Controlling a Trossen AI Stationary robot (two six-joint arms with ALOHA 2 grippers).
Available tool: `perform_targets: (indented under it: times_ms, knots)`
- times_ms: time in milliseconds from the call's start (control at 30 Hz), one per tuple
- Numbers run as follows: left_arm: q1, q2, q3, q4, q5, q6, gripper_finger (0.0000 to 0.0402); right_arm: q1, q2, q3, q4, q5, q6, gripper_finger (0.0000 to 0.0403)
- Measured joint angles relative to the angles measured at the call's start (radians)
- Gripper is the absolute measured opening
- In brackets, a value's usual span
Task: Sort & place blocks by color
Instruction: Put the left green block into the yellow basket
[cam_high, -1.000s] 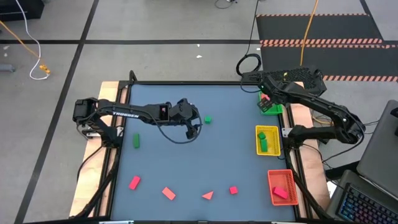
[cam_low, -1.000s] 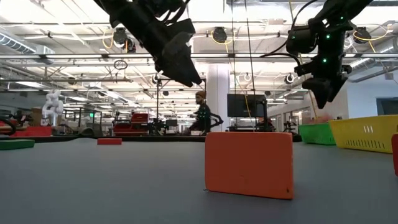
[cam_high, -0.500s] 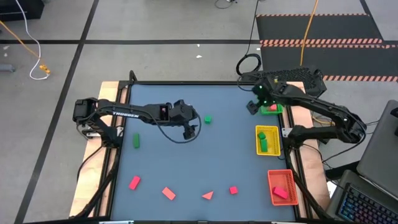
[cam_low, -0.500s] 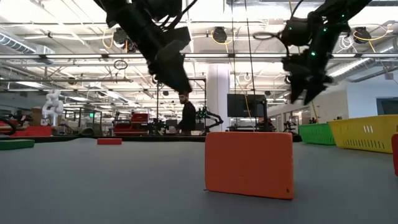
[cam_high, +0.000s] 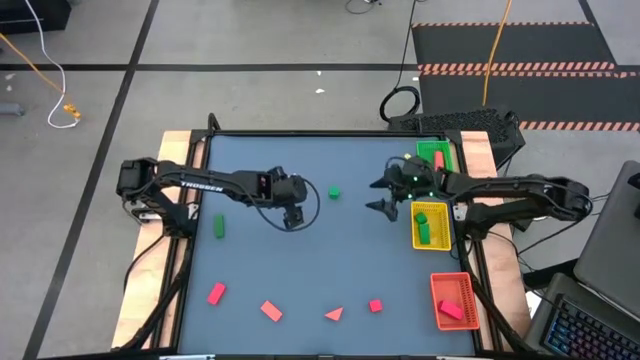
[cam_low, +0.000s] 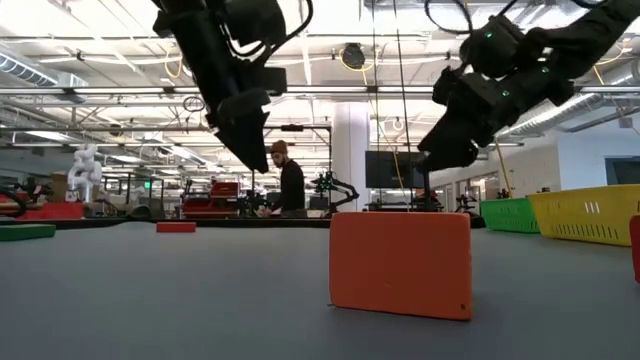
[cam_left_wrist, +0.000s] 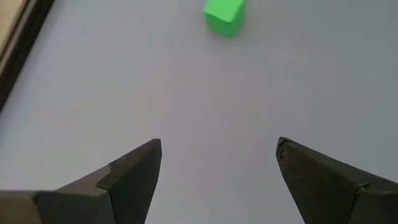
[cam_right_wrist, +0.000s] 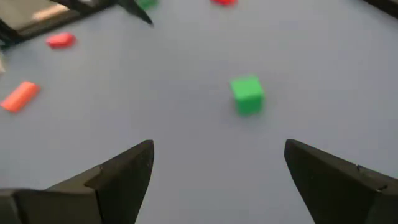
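I see the green cube (cam_high: 334, 191) on the worktop (cam_high: 300, 270), between both grippers' released jaws, clear of each: left gripper (cam_high: 291, 217), right gripper (cam_high: 379, 195).

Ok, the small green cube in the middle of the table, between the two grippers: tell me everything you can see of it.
The green cube is a small, solid-looking block, plain bright green with a matte surface. It sits flat on the grey table, nothing touching it. The left gripper and the right gripper are both open and off it, one on each side. Both wrist views show it ahead of the fingers, standing alone.
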Motion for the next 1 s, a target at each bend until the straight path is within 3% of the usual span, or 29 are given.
perform_targets:
  times_ms: [300,533,800,900,1000]
  knots:
    - [-0.128,0.000,0.000,-0.016,-0.004,-0.150,0.0319,0.170,0.000,-0.162,0.534,0.011,0.051,0.0352]
    - [-0.243,0.000,0.000,-0.162,-0.033,-0.357,0.0319,0.272,0.000,-0.218,0.636,0.105,0.044,0.0352]
    - [-0.296,0.000,0.000,-0.589,-0.126,-0.842,0.0319,0.316,0.001,-0.218,0.744,0.112,-0.005,0.0352]
    - [-0.296,0.000,-0.001,-0.754,-0.111,-1.066,0.0319,0.317,0.001,-0.218,0.790,0.114,-0.023,0.0352]
    - [-0.316,0.000,-0.027,-0.810,-0.052,-1.206,0.0319,0.317,0.001,-0.218,0.805,0.139,-0.032,0.0352]
